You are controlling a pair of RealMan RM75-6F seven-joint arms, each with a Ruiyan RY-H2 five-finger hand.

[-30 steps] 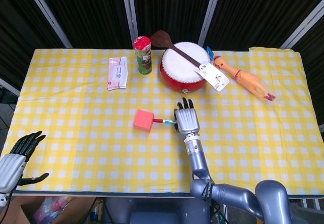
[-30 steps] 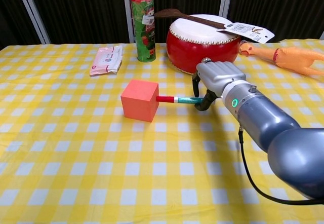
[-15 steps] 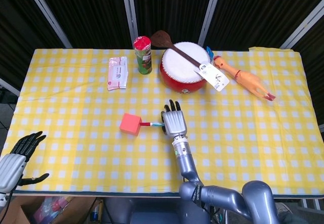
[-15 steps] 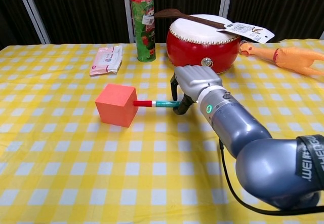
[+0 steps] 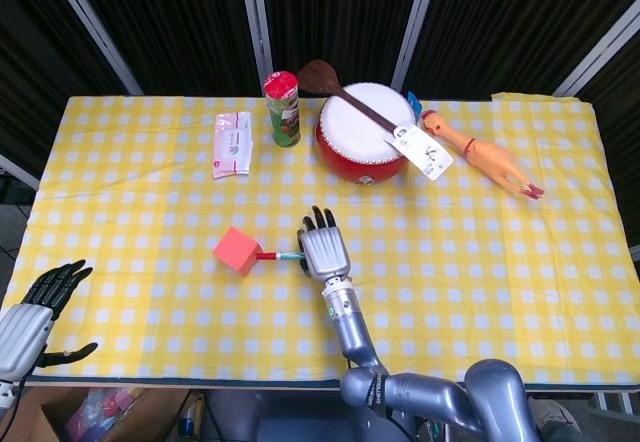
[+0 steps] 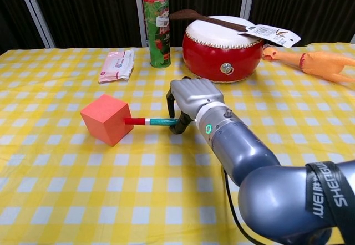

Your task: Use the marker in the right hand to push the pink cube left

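Observation:
The pink cube (image 5: 237, 250) (image 6: 105, 119) sits on the yellow checked cloth, left of centre and turned a little on its base. My right hand (image 5: 321, 245) (image 6: 191, 97) grips a teal marker (image 5: 276, 256) (image 6: 150, 122) with a red cap. The marker lies level and its red tip touches the cube's right face. My left hand (image 5: 38, 308) hangs off the table's front left corner, fingers spread, holding nothing; the chest view does not show it.
A red drum (image 5: 366, 134) (image 6: 223, 48) with a wooden spoon across it stands at the back centre. Next to it are a green can (image 5: 283, 109) (image 6: 157, 30) and a wipes packet (image 5: 232, 144) (image 6: 117, 66). A rubber chicken (image 5: 480, 155) (image 6: 310, 61) lies back right.
My right hand has moved left across the cloth with the marker, and the pink cube has slid left ahead of the tip, rotating slightly. The left hand has stayed put.

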